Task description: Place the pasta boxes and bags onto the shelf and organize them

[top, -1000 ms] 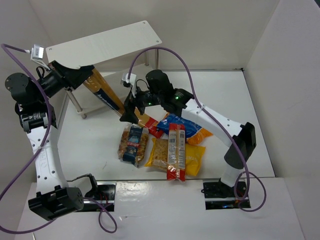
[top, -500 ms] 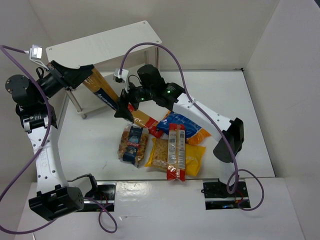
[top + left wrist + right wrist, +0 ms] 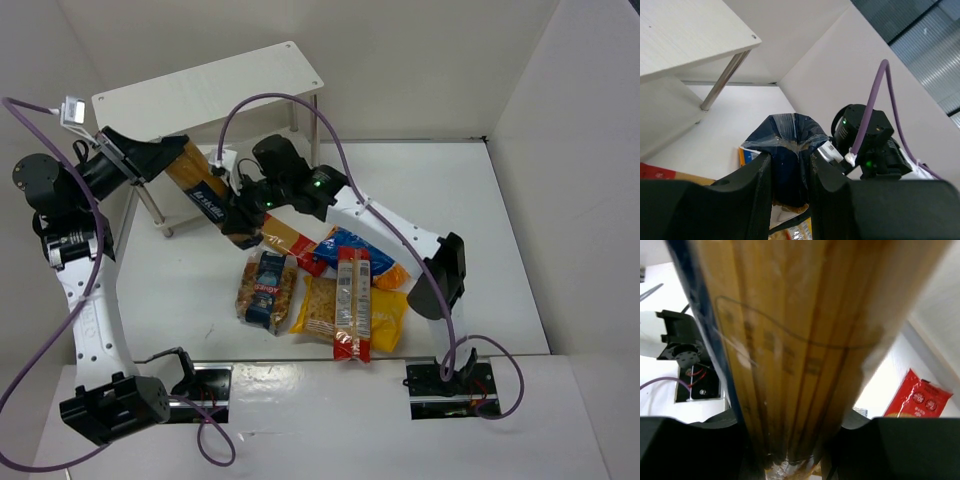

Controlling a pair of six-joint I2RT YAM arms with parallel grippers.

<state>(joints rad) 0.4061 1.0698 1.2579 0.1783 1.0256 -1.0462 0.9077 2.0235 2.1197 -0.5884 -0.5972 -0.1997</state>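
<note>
White table inside pale walls. Tan-and-dark-blue spaghetti pack hangs aslant in the air, just in front of the shelf. Its far-left end is pinched by the left gripper and its near-right end by the right gripper; both wrist views show fingers closed against the pack. Judged step: a handover from the left gripper to the right. The left gripper should open and let go, the right one keeping the pack untwisted and clear of the silver leg. Near it lie the clear blue-labelled bag, yellow bag, red spaghetti pack and blue-orange bag.
</note>
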